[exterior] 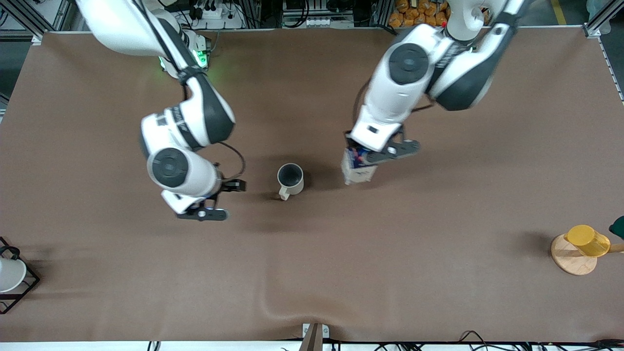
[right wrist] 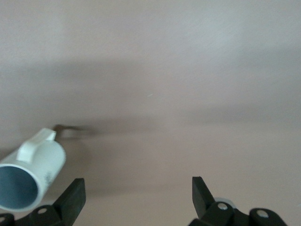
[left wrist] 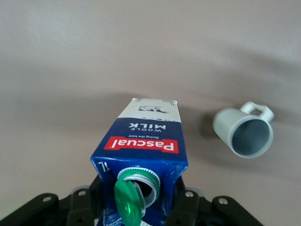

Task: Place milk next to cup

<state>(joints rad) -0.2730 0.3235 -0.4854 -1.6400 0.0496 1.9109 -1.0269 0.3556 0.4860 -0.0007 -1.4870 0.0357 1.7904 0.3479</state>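
The left claw (exterior: 363,158) grips the milk (exterior: 359,168) near its top, fingers closed against the carton's sides. In the front view the wrist hides the carton's upper part, and it is unclear whether its base touches the brown worktop (exterior: 312,273). The left wrist view shows the carton's blue face with a red label band (left wrist: 141,144) and its green cap (left wrist: 128,202) hanging open off the spout. The cup (exterior: 290,180) stands at the carton's 9 o'clock in the front view, near but apart, handle toward the camera.

The right claw (exterior: 210,200) moves above the worktop at the cup's 8 o'clock, its fingers (right wrist: 73,197) spread wide and holding nothing.

At the frame's edges, a yellow cup (exterior: 587,240) on a wooden stand (exterior: 573,258) and a white cup (exterior: 9,274) in a black wire rack (exterior: 22,287) are partly cut off.
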